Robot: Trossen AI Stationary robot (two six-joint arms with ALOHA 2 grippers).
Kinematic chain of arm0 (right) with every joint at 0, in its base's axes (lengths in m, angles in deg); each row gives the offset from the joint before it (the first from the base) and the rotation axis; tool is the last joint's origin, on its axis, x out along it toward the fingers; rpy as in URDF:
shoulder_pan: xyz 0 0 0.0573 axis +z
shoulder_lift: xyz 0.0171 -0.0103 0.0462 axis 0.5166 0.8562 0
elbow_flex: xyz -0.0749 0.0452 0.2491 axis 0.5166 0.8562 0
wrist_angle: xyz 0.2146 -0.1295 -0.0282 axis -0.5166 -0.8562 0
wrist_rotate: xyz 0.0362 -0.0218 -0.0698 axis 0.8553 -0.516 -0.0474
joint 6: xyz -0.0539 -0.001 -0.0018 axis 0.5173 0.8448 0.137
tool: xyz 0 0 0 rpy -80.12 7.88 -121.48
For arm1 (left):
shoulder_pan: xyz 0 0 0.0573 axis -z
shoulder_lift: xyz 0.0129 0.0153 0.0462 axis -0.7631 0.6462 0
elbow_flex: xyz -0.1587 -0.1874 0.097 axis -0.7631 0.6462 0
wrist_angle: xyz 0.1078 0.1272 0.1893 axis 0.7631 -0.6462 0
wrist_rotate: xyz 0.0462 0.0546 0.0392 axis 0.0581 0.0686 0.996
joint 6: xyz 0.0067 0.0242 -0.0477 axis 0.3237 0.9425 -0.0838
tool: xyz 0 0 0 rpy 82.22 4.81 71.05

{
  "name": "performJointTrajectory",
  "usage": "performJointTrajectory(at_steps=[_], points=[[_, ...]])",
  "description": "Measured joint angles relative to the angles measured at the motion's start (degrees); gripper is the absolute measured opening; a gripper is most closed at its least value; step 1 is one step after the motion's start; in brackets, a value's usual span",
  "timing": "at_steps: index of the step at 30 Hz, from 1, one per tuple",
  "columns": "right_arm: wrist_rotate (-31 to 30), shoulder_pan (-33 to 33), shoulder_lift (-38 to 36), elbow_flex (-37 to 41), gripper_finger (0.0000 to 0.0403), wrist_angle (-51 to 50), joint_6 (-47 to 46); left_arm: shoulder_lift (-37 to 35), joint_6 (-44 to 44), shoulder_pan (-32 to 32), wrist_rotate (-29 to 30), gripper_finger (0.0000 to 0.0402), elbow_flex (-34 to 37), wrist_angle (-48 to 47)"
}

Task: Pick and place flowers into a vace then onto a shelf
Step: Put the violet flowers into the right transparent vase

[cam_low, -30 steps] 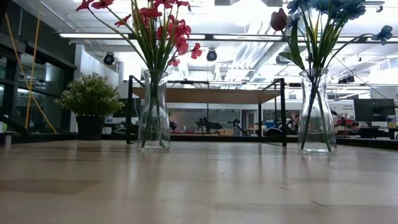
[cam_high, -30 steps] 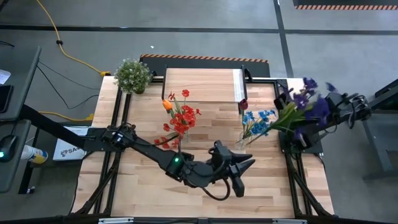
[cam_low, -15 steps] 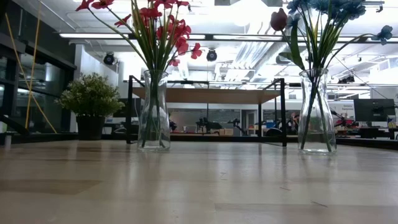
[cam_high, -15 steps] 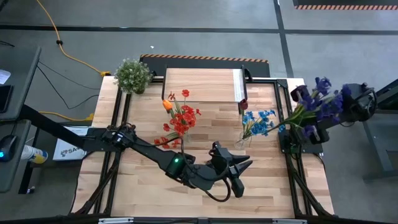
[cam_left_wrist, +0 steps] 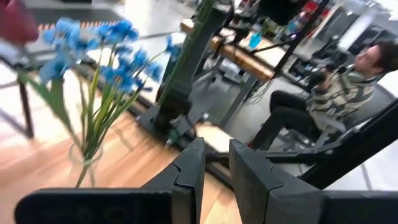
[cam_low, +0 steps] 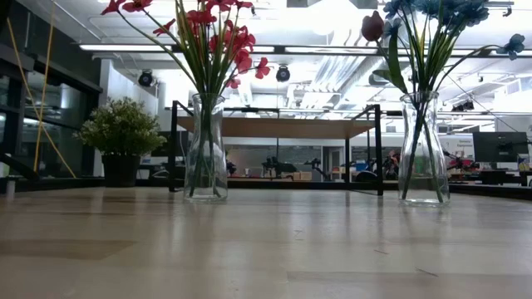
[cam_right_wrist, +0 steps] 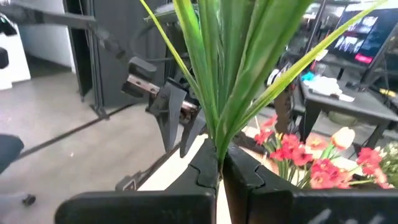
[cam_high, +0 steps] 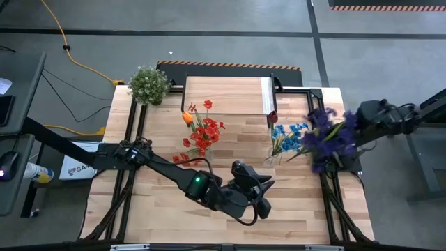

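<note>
Over the table's right edge, the right tool pinches purple flowers' stems; left tool slightly spread.

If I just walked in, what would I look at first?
Probably the purple bunch at the table's right edge, clamped in the shut right gripper, its green stems fanning out past the fingers. Next, two glass vases on the table: one with red flowers and an orange tulip near the middle, one with blue flowers to its right. The left gripper hovers empty in front of them.
</note>
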Motion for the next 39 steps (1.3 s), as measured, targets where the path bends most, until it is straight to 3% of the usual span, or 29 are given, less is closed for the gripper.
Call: performJointTrajectory(at_steps=[8,20,25,39], points=[[-0.76,0.00,5.07,0.00,0.0000,0.03,1.62,0.00,-11.29,0.38,-3.60,0.0104,0.01,-11.54],[-6.57,0.07,10.86,0.00,0.0000,-0.54,4.15,0.00,-24.84,1.04,-12.82,0.0104,1.20,-25.90],[-10.93,1.34,12.55,0.00,0.0000,-3.16,4.15,0.00,-29.52,1.79,-13.96,0.0104,2.52,-28.12],[-24.16,6.51,16.26,0.00,0.0000,-7.46,3.67,-0.02,-29.81,1.70,-14.01,0.0104,3.48,-27.33]])
